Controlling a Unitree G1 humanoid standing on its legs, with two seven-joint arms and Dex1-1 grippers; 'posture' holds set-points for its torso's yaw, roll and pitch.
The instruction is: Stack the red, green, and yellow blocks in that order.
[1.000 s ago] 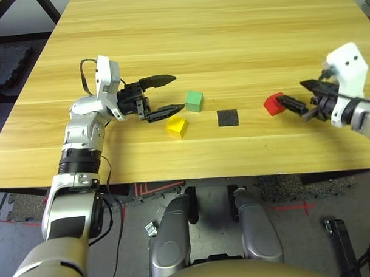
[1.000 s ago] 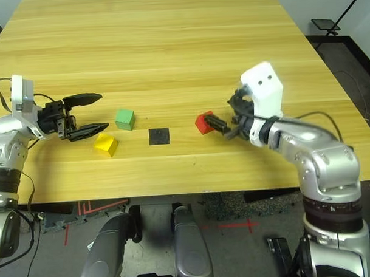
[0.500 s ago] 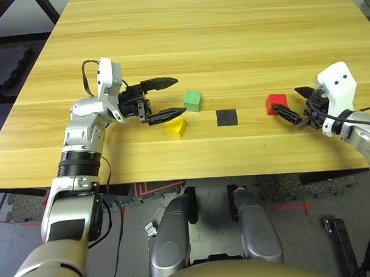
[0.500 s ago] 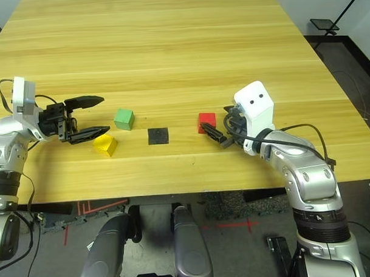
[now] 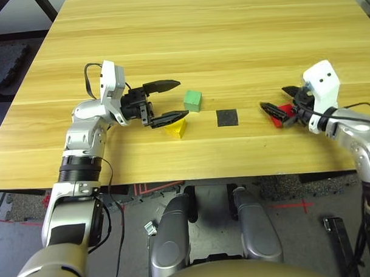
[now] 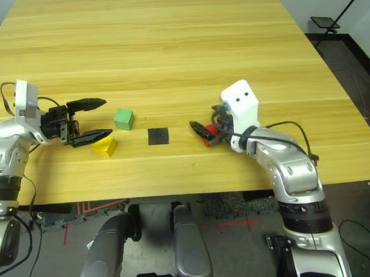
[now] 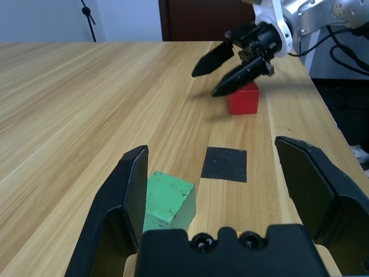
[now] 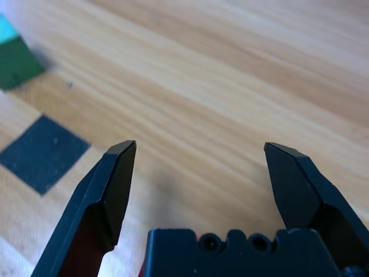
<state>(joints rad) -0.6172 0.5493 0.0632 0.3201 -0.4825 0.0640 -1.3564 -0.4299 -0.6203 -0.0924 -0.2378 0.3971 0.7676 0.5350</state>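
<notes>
Right gripper (image 5: 279,107) advanced over red block (image 7: 243,99) since earlier; we note jaws spread, nothing held, pointing past far side of black patch (image 5: 227,117). Left gripper (image 5: 170,101) spread, empty.

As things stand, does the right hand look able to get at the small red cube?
Probably yes. The right hand is open and over the small red cube, which sits on bare wooden table; the flat black square patch lies apart.

Light wood-plank table (image 5: 205,28). Resting on it in a rough row: yellow block (image 5: 176,126) toward the left, green block (image 5: 193,100) just beside and slightly farther back, flat black square patch (image 5: 227,117) mid-row, red block (image 7: 243,98) well right of the patch
</notes>
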